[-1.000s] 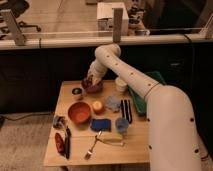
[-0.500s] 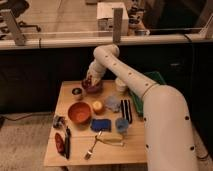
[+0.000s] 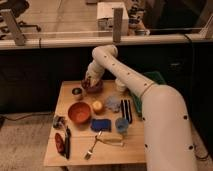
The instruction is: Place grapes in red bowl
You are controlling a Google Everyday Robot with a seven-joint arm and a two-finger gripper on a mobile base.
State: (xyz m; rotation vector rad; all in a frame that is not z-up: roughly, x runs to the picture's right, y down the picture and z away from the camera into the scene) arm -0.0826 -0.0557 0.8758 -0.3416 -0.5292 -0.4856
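Observation:
The red bowl (image 3: 79, 112) stands on the left middle of the wooden table (image 3: 75, 157). A purple bowl stands at the table's back edge, with the dark red grapes over its left side. My gripper (image 3: 89, 82) reaches down from the white arm and sits right at the grapes, at the purple bowl's left side, behind and to the right of the red bowl. The gripper's body hides part of the grapes.
A small metal cup (image 3: 77, 92) stands left of the grapes. A yellow fruit (image 3: 97, 106), a blue sponge (image 3: 101, 124), a blue cup (image 3: 121, 125), black utensils (image 3: 126, 110), a fork (image 3: 92, 145) and a red item (image 3: 59, 142) lie around the red bowl.
The gripper has stayed at the grapes at the table's back, shifting only slightly to the left and down. Nothing else has moved.

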